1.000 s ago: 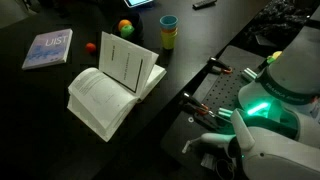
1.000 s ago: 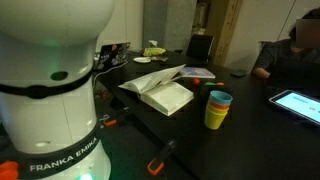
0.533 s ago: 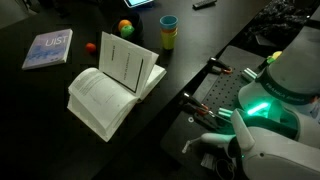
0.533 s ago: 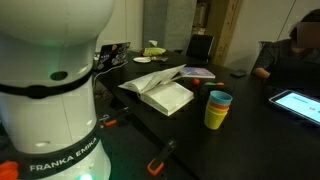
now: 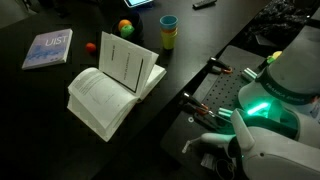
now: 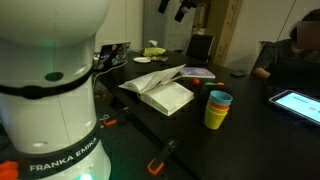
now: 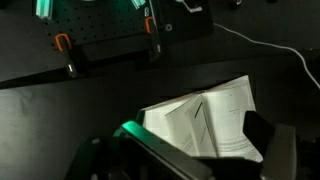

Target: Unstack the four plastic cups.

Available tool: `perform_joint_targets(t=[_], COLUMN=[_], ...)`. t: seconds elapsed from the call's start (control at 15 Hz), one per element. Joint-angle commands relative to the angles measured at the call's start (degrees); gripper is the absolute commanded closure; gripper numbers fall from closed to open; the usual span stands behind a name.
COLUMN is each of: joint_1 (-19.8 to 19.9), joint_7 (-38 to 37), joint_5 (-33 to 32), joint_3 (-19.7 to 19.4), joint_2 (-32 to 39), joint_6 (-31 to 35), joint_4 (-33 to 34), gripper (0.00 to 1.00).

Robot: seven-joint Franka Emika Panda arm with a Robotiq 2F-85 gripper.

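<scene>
Your gripper [image 6: 182, 9] raised high, fingers fully open, plastic cups [image 5: 168, 32] stacked (teal uppermost), one o'clock from open book [image 5: 108, 88].

The stacked cups [image 6: 218, 109] are seen as teal on top, orange beneath and yellow at the bottom, set against a black surface [image 5: 40, 110], while the open book [image 5: 108, 88] is shown with white pages and the balls [image 5: 125, 27] in red, orange and green.
</scene>
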State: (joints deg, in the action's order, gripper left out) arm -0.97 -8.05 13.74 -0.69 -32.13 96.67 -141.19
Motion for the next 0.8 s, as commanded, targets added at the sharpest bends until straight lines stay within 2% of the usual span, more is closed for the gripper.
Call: perform_joint_targets(t=[0.0, 0.47, 0.73], joint_1=[2.13, 5.41, 8.87], joint_7=[0.59, -3.14, -9.50], joint_5=[-2.07, -12.91, -19.33], joint_3=[1.03, 0.34, -0.96], joint_2=[5.05, 17.10, 22.46], joint_6=[9.42, 29.77, 36.39], joint_4=[-2.66, -5.19, -4.12], gripper=[0.00, 0.00, 0.00])
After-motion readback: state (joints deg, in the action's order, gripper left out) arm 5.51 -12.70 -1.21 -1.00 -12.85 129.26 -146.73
